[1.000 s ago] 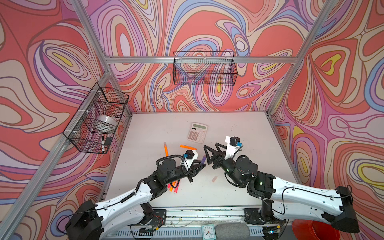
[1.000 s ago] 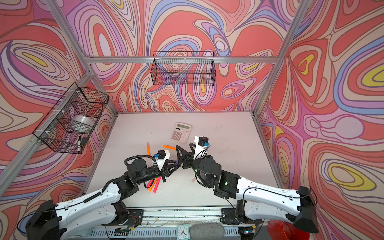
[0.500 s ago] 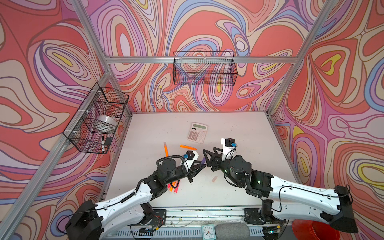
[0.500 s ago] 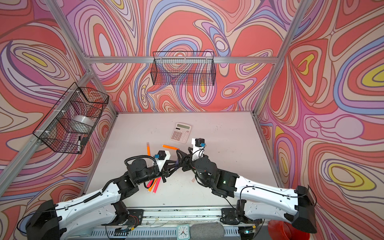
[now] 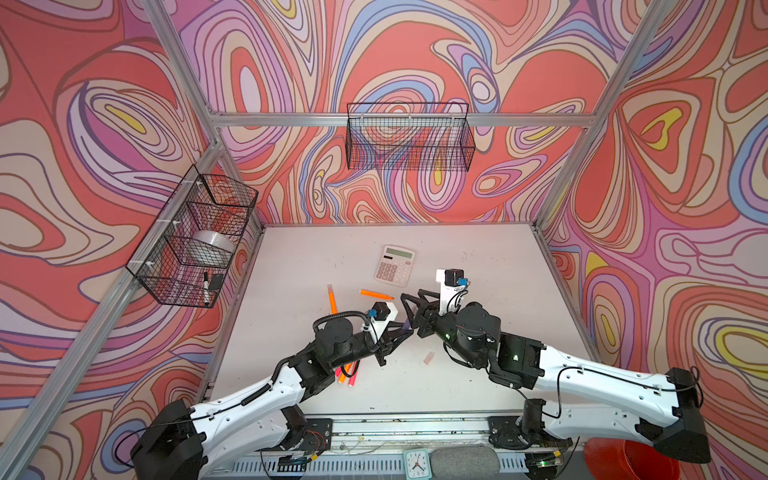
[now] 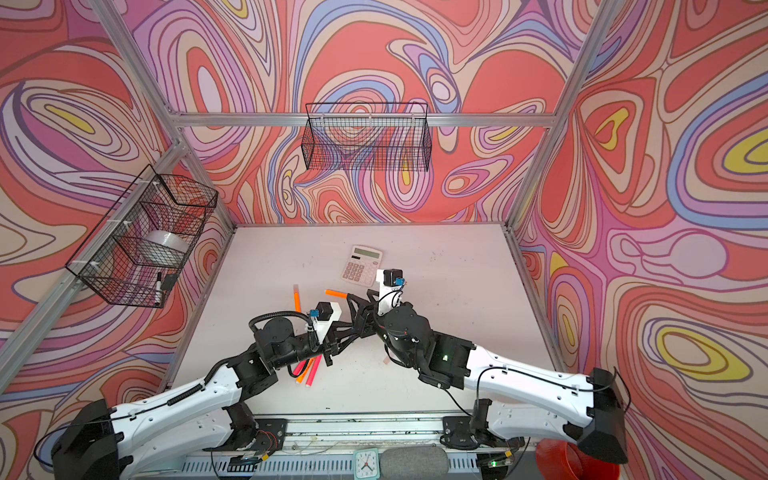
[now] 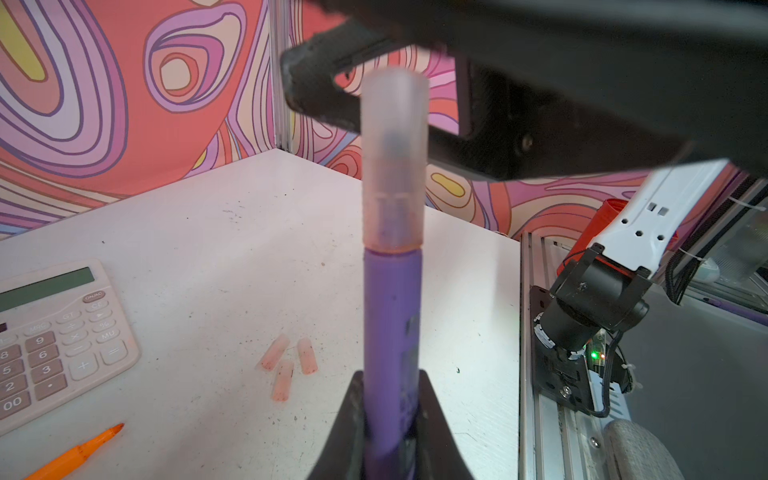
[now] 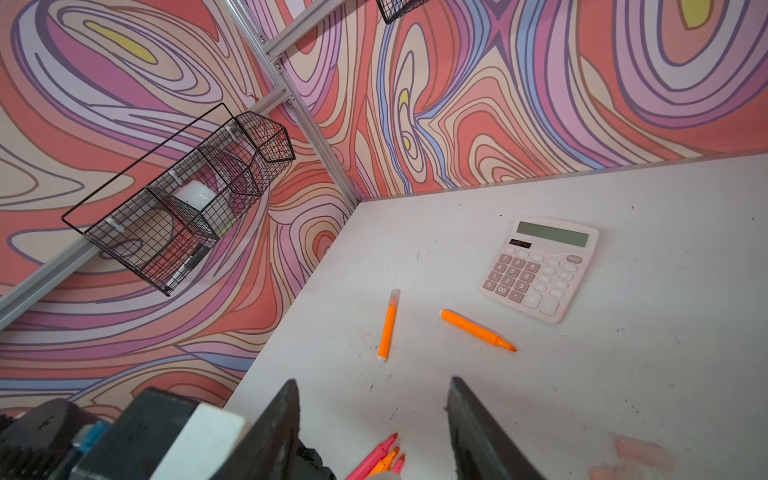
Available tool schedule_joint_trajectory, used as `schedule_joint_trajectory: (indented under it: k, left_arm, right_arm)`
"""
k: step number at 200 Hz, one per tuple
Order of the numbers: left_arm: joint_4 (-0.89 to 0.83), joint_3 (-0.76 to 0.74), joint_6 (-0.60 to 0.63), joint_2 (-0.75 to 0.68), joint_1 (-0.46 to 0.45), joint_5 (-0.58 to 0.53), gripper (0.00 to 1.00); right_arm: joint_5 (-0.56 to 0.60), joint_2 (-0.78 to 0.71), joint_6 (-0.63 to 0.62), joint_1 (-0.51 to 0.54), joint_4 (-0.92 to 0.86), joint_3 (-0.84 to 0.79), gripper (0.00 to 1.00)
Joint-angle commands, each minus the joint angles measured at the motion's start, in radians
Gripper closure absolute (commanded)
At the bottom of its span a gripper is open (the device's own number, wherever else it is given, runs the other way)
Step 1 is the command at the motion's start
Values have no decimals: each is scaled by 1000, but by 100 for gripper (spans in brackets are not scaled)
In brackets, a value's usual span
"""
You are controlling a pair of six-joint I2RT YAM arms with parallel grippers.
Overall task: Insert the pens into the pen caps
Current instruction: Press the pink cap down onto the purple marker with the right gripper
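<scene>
The left gripper [image 7: 390,376] clamps the purple pen [image 7: 392,316], whose tip wears a pen cap [image 7: 395,158]; the right gripper [image 8: 374,386], jaws apart, straddles that cap without closing on it.

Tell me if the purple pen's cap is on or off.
On: a translucent cap covers the tip of the purple pen, rim meeting the barrel.
</scene>
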Motion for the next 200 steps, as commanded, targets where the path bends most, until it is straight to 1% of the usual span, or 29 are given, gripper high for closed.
schedule_joint_trajectory:
  k: [1, 54, 66, 104, 116, 134, 178, 200]
  left_arm:
    - [1, 22, 11, -1, -3, 14, 100]
    - [1, 22, 12, -2, -3, 15, 100]
    - [2, 22, 12, -1, -3, 13, 100]
    - [1, 22, 12, 0, -2, 16, 100]
    - [1, 22, 12, 0, -4, 17, 100]
    - [6, 18, 2, -3, -2, 2, 100]
    - [9, 25, -47, -17, -4, -52, 100]
    - [17, 30, -81, -42, -3, -125, 100]
  right_arm:
    - [-12, 14, -9, -6, -8, 15, 46]
    - [-26, 36, -7, -7, -2, 19, 61]
    - [-27, 40, -7, -7, -7, 22, 68]
    - [-33, 36, -11, -7, -6, 25, 85]
    - [-42, 37, -11, -7, -8, 25, 93]
    - [-59, 47, -9, -7, -16, 29, 100]
    - [-163, 105, 5, -6, -43, 31, 100]
    - [-192, 108, 7, -1, -24, -4, 100]
